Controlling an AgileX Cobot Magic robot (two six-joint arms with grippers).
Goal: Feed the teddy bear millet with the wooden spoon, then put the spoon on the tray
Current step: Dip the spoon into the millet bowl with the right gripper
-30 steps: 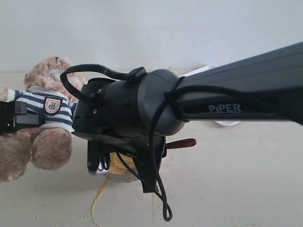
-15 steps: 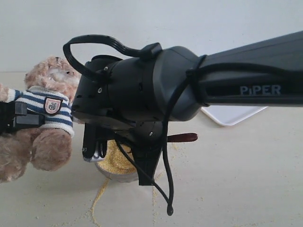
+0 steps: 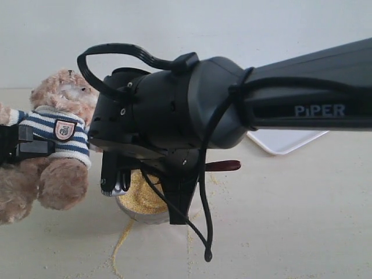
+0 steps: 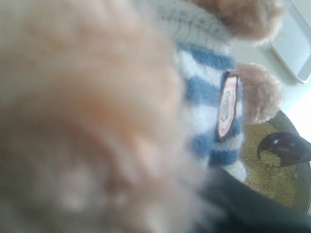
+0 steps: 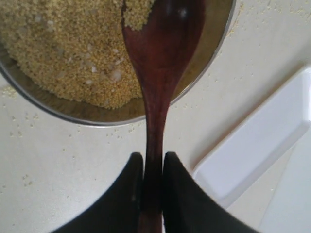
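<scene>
Wooden spoon [image 5: 158, 73] (slim, dark reddish-brown) sits clamped by its handle in our right pincer [image 5: 152, 162], tip in golden millet [image 5: 63, 53] at the fluffy striped-shirt teddy bear [image 3: 58, 131]'s 4 o'clock. Any tilt and we spill grains across the bench [image 3: 290, 221].

On my screen the fluffy light-brown plush teddy bear [image 3: 58, 145] wears a navy-and-white striped shirt with a red-edged pale crest badge. The round silver metal bowl [image 5: 212, 43] carries fine golden-yellow millet [image 5: 63, 53] flecked with paler grains. The slim wooden spoon [image 5: 160, 58] is a glossy dark reddish-brown, and the right hand [image 5: 151, 162] is black. Beyond the bowl, the flat rectangular tray [image 5: 257, 145] is plain white. I see a pale cream table [image 3: 290, 221], speckled yellow near the bowl.
</scene>
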